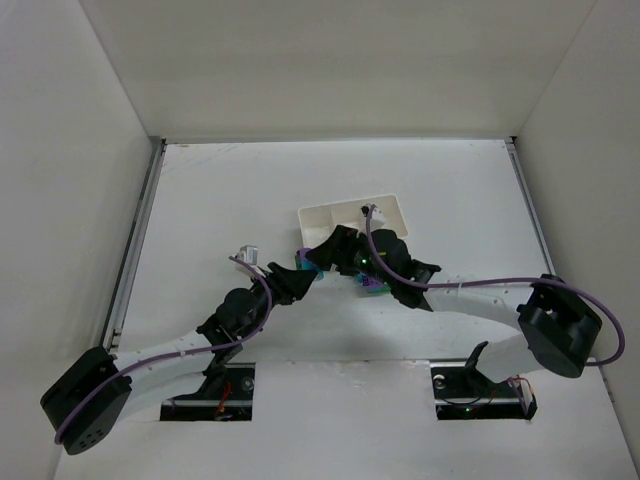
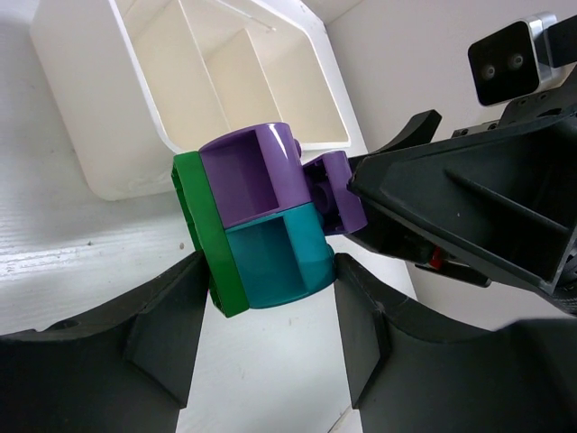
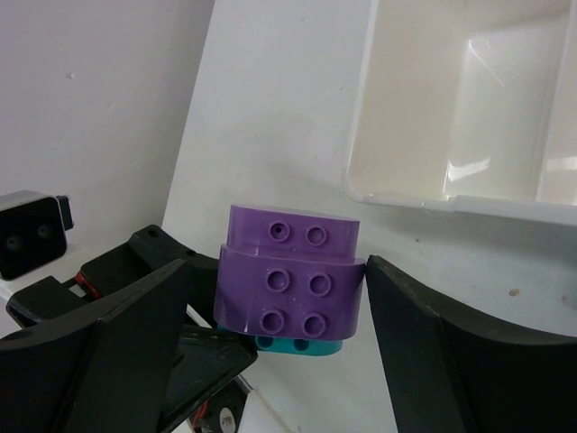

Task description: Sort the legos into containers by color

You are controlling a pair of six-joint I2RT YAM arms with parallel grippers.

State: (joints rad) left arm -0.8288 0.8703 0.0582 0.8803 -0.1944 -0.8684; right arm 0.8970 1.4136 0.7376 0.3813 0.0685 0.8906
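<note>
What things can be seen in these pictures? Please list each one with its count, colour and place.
tray: one, white, three compartments, empty where visible, on the table beyond the grippers.
purple legos: at least three visible, purple, two joined in the lego cluster, more on the table under the right arm.
teal legos: at least two, teal, one beside a purple one in the cluster, another on the table under the right arm.
green legos: at least two, green, one flat on the cluster's side, another on the table under the right arm.
table: one, white.
left gripper: one, black, shut on the lego cluster.
right gripper: one, black, open around its purple end.

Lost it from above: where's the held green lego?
Left wrist view: the green lego is stuck to the left of the purple brick and teal brick, inside the left pincer, below the white tray.
</note>
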